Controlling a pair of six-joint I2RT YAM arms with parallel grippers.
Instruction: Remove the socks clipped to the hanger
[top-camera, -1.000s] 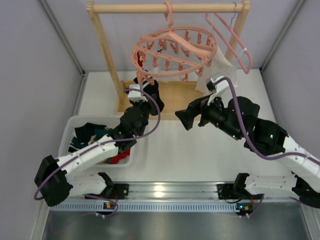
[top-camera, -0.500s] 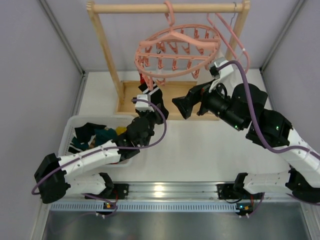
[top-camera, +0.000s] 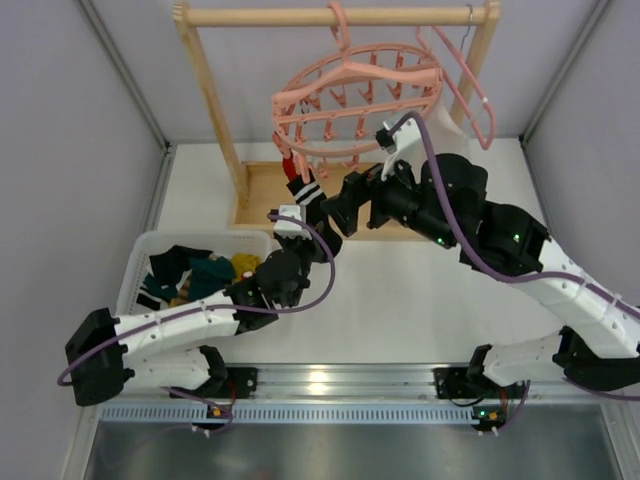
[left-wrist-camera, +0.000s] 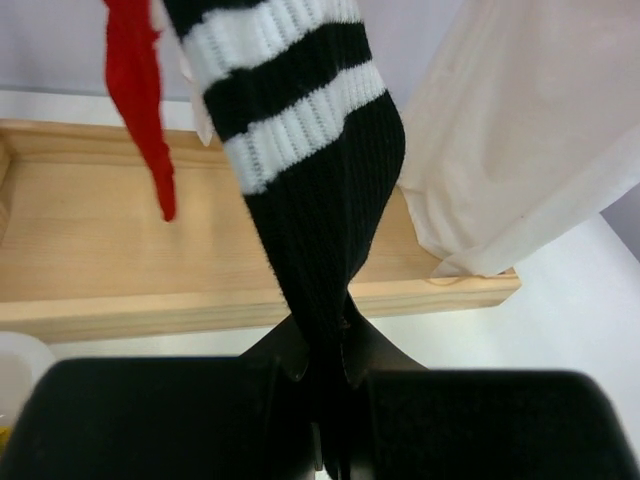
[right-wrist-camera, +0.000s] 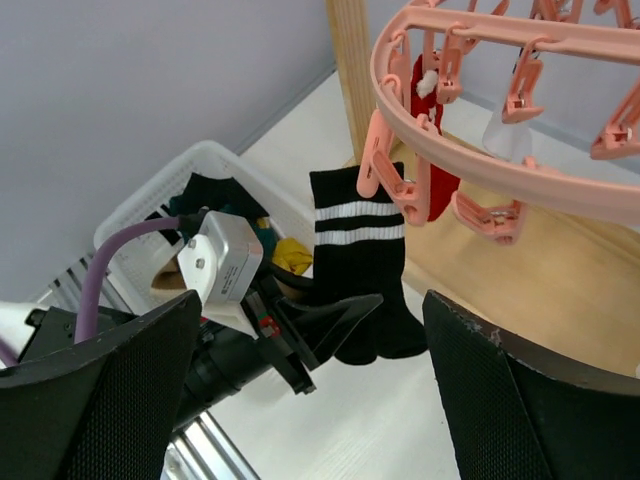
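Note:
The round pink hanger (top-camera: 292, 138) hangs from the wooden rail, its rim (right-wrist-camera: 480, 172) close above in the right wrist view. A black sock with white cuff stripes (top-camera: 309, 193) (right-wrist-camera: 358, 270) still hangs from a rim clip. My left gripper (top-camera: 316, 246) (left-wrist-camera: 326, 352) is shut on its lower end (left-wrist-camera: 322, 210) and holds it taut. A red sock (top-camera: 289, 166) (left-wrist-camera: 140, 110) (right-wrist-camera: 432, 160) hangs clipped beside it. My right gripper (top-camera: 340, 210) (right-wrist-camera: 312, 300) is open, just right of the striped sock and below the ring, holding nothing.
A white basket (top-camera: 140, 250) at the left holds several socks. The wooden rack base (top-camera: 258, 200) lies under the hanger. A white cloth bag (left-wrist-camera: 520, 150) hangs at the right on a plain pink hanger (top-camera: 472, 95).
My right gripper has swung left and up under the ring, close to the striped sock. My left gripper has drawn back toward the near side with the sock, and the ring has tilted.

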